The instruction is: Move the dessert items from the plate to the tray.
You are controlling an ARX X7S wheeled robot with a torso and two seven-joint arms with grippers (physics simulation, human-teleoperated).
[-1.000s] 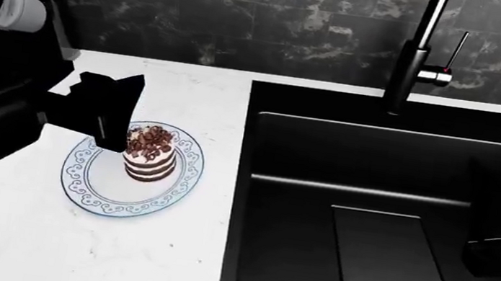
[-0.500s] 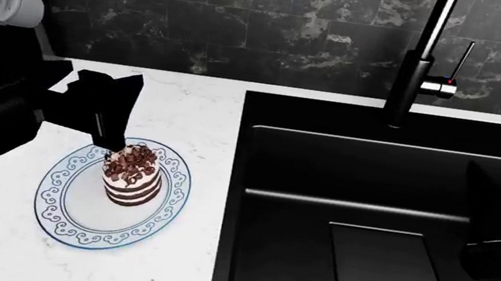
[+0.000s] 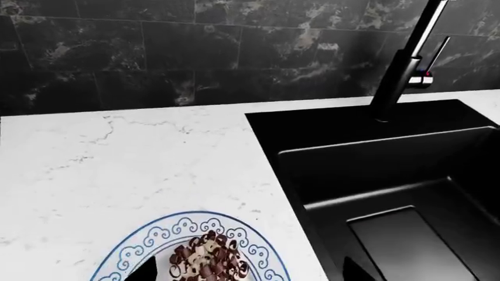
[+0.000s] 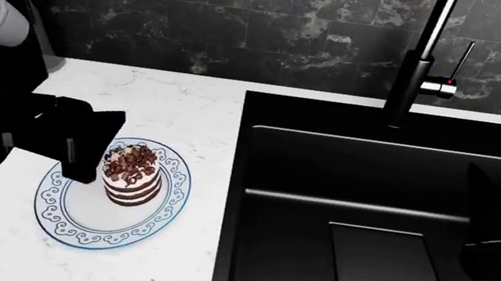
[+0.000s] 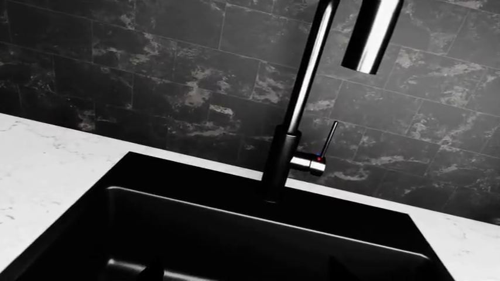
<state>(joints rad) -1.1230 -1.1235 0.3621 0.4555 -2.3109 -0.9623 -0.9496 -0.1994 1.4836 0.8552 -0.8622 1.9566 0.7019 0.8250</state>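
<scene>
A brown-and-white layered cake [image 4: 133,173] topped with chocolate curls stands upright on a white plate with a blue scroll rim [image 4: 100,240]. My left gripper [image 4: 92,152] hangs at the cake's left side, low over the plate. In the left wrist view it [image 3: 250,275] is open, and the cake [image 3: 209,263] lies between its fingertips [image 3: 144,273], nearer to one of them. My right gripper [image 4: 497,256] hovers over the sink at the right, and it [image 5: 243,274] is open and holds nothing. The tray is out of view.
A deep black sink [image 4: 373,171] takes up the right half of the white marble counter [image 4: 178,102]. A tall chrome-and-black faucet [image 4: 423,61] rises behind it. Dark marble tiles [image 4: 246,24] form the back wall.
The head view shifted, bringing the plate lower in frame. My left gripper has come down and nearer, from behind the cake to its left side.
</scene>
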